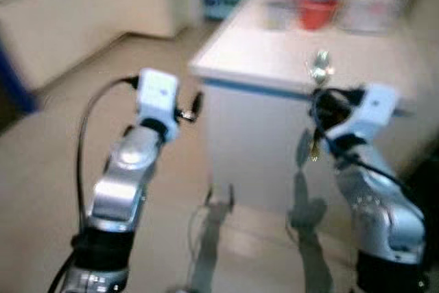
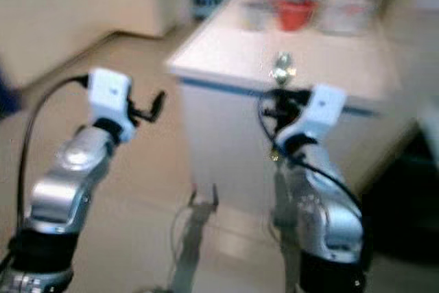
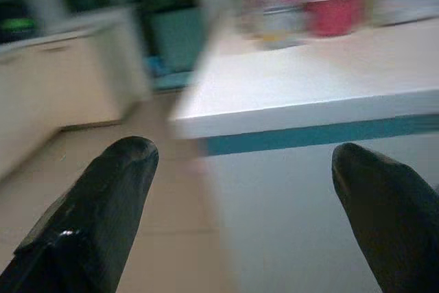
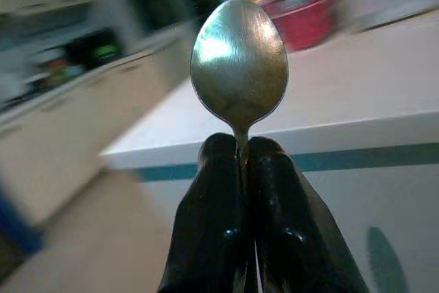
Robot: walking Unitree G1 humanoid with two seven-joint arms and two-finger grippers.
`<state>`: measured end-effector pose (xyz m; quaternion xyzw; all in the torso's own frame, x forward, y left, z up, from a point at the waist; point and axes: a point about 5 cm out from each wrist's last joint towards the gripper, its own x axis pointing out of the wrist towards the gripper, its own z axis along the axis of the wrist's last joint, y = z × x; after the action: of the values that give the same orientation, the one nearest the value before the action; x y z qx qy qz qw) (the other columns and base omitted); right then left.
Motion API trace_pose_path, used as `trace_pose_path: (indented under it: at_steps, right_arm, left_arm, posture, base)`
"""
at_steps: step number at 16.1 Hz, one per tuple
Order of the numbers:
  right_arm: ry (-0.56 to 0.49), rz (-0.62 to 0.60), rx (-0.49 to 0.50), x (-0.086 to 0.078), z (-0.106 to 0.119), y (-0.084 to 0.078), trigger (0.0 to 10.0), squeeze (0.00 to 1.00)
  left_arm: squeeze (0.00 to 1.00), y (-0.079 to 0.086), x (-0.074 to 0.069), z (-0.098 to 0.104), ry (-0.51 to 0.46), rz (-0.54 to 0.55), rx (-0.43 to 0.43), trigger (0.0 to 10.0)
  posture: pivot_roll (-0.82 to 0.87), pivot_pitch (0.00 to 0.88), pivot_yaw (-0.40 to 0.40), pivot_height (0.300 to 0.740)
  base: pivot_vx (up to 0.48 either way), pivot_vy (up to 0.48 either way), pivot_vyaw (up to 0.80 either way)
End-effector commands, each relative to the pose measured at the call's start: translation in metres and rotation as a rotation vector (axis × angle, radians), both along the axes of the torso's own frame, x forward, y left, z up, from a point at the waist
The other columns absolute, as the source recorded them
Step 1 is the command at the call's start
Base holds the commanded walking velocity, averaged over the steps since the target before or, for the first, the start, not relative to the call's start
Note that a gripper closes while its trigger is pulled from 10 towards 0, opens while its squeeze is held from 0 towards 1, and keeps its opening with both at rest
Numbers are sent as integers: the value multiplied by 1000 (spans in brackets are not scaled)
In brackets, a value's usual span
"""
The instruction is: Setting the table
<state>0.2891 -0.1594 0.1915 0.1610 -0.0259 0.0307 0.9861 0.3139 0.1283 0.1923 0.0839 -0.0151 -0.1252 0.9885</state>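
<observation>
While the head views are smeared with blur, the layout reads plainly enough: on the left, the left gripper (image 1: 195, 104) is raised in front of the robot at about the height of the desk (image 1: 274, 53) top, short of its near left corner, the forearm angled up and forward. Its two black fingers (image 3: 103, 204) stand wide apart with nothing between them, and past them the left wrist view looks at the white top with its blue-green edge band. Farther right, the right gripper (image 4: 241, 152) is pressed closed on the neck of a metal spoon (image 4: 239, 66), the bowl standing upright above the fingertips and the handle running down between them; in the left eye view the spoon's (image 1: 319, 68) bowl sits just in front of the desk's near edge, not yet over the top. The right forearm rises steeply from low right, wrist bent toward the desk. Such a spoon is judged light, rigid and not fragile, but smooth and thin, so it could pivot or slide in a pinch; the grip at the neck, close to the bowl, looks well centred, though the long handle below may swing. At the far end of the desk stand a red cup (image 1: 317, 12) and blurred packages.
</observation>
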Motion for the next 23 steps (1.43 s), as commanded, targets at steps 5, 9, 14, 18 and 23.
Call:
trace_pose_path:
  at_steps: [5,9,14,18,23]
  right_arm:
    - [-29,10,-5,3,8,2,10000,0]
    - [-30,12,-32,4,8,1,10000,0]
    - [-17,-7,-85,5,5,-3,10000,0]
    - [-10,-7,-162,5,4,-4,10000,0]
    - [-7,-17,-187,5,3,-6,10000,0]
  left_arm:
    - [0,2,3,6,-24,11,23,10000]
    - [0,5,4,4,-23,33,18,10000]
    - [0,3,4,4,-24,39,21,10000]
    - [0,2,3,3,-25,39,19,10000]
    - [0,1,2,2,-24,38,19,10000]
  posture:
    - [-21,0,39,740]
    - [-31,0,39,740]
    - [-29,0,34,740]
    - [-32,0,34,740]
    - [-34,0,33,740]
  base:
    - [0,-480,-754]
    - [0,-480,-188]
    - [0,-480,0]
    - [0,-480,0]
    - [0,-480,800]
